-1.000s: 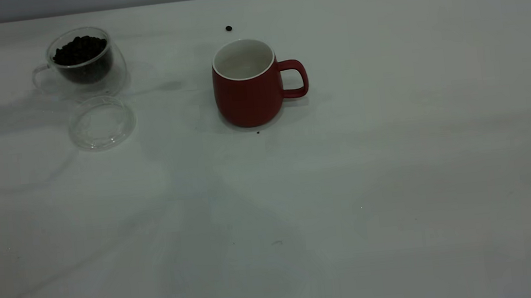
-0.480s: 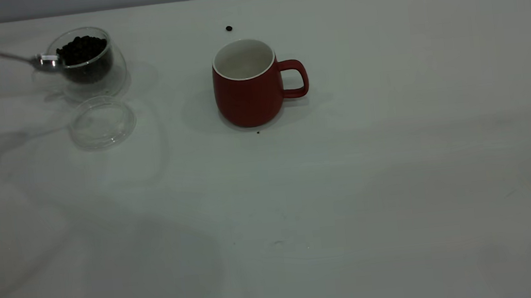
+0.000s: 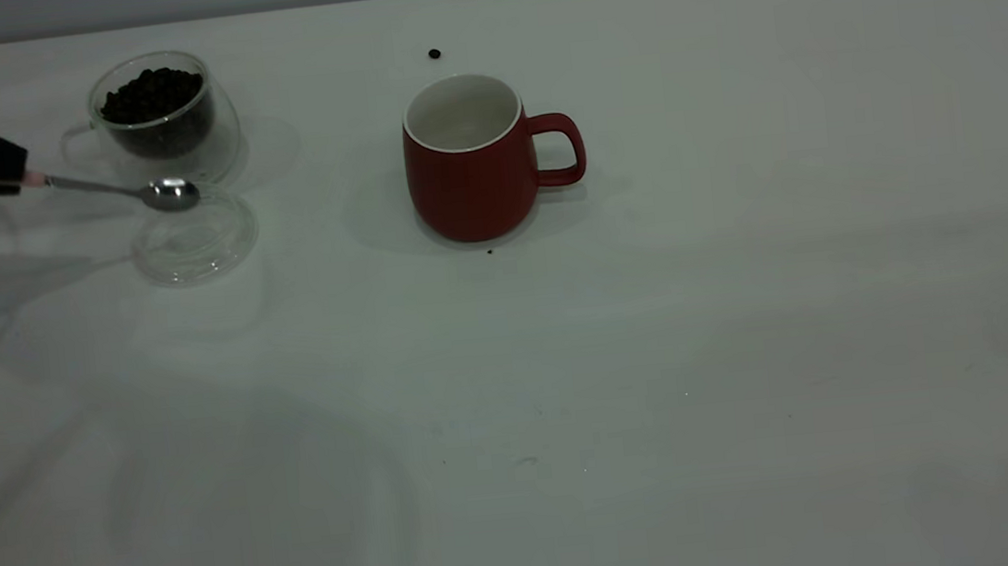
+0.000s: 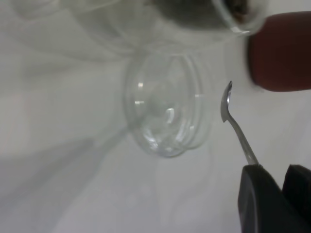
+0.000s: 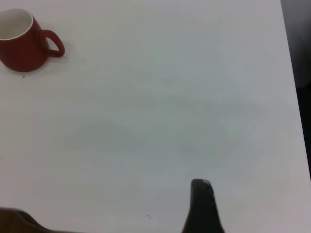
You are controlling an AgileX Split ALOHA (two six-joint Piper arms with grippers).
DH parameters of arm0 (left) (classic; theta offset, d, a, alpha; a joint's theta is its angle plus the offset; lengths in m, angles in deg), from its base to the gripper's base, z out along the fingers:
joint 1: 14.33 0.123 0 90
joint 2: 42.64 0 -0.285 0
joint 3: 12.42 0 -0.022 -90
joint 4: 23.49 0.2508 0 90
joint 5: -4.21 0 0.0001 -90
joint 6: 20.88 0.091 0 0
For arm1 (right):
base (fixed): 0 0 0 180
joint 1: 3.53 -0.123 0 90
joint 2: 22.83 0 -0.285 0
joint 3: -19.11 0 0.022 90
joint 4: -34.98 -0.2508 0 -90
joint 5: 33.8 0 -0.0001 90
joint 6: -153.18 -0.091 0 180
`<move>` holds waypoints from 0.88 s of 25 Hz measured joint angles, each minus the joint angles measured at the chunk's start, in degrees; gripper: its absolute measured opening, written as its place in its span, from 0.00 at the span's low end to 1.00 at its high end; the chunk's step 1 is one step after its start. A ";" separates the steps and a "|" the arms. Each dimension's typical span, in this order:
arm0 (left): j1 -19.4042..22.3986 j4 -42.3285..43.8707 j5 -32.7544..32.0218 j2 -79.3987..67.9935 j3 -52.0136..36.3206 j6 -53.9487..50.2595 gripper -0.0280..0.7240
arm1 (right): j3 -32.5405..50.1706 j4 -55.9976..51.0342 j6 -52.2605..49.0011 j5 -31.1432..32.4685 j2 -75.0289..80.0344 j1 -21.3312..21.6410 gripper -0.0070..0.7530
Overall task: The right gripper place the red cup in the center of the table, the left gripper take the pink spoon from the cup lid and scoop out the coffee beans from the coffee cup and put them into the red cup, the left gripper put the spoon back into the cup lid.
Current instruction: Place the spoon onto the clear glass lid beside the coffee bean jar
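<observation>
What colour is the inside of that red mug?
White inside the red cup, dark red outside; clearest in the exterior view.

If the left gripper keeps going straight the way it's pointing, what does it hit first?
Probably the cup lid. The left gripper holds the pink spoon pointing toward it, the bowl over the lid's far rim. Height is unclear; the coffee cup sits just behind.

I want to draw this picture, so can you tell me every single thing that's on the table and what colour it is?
red cup: one, dark red, white inside, mid-table
coffee cup: one, clear glass, far left
coffee beans: dark heap inside coffee cup
loose bean: one, dark, behind red cup
cup lid: one, clear, in front of coffee cup
pink spoon: one, silver bowl, above lid's edge
table: one, white
left gripper: black, left edge, holding the spoon
right gripper: black, away from the cups
</observation>
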 joint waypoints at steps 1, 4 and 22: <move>0.00 -0.06 0.41 -0.47 0.00 0.12 0.19 | 0.00 0.00 0.00 0.00 0.00 0.00 0.79; 0.00 -0.51 1.52 -1.71 0.00 0.30 0.19 | 0.00 0.00 0.00 0.00 0.00 0.00 0.79; -1.88 -4.44 3.84 -5.99 0.00 0.24 0.22 | 0.00 0.00 0.00 0.00 0.00 0.00 0.79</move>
